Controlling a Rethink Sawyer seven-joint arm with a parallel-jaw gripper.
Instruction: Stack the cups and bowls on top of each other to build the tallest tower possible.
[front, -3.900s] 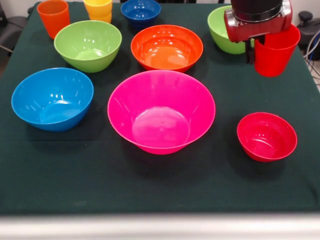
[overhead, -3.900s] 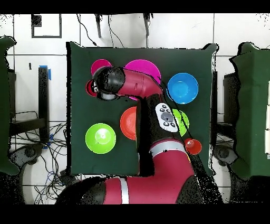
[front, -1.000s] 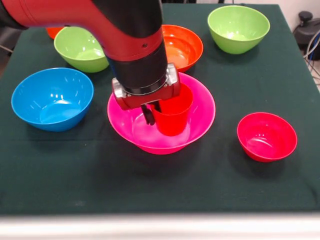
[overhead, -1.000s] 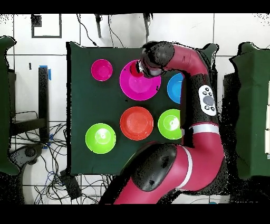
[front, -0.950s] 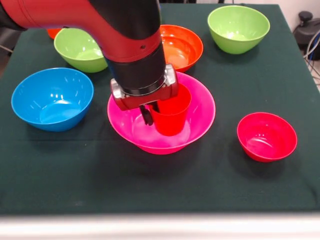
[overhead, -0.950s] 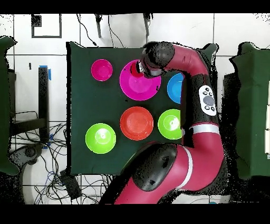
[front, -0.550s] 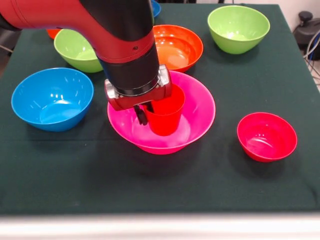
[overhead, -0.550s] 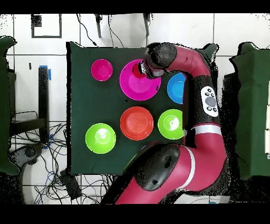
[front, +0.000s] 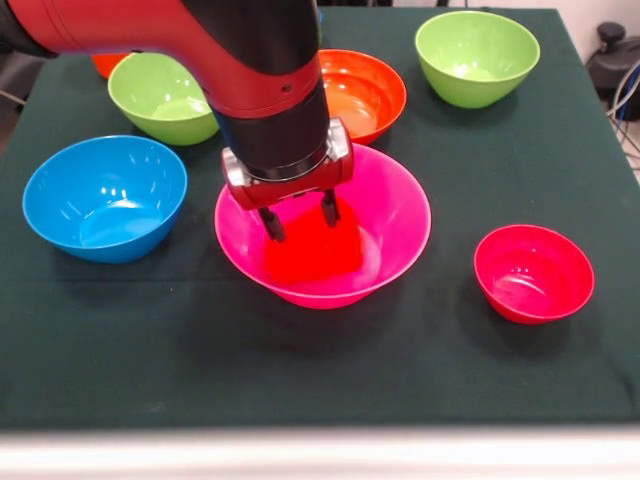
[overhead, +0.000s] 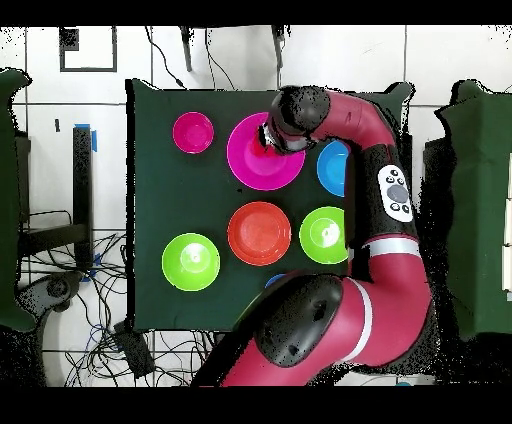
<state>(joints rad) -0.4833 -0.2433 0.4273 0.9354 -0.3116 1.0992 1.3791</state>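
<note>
The red cup lies in the middle of the big pink bowl. The gripper hangs right over it with its jaws open, holding nothing. Next it should lift and fetch the orange bowl at 12 o'clock.

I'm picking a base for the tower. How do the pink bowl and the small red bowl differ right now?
The pink bowl is much wider and deeper than the small red bowl. The pink bowl holds a red cup with the open gripper above it; the small red bowl is empty, with nothing over it. Both stand upright and glossy on the dark green cloth.
</note>
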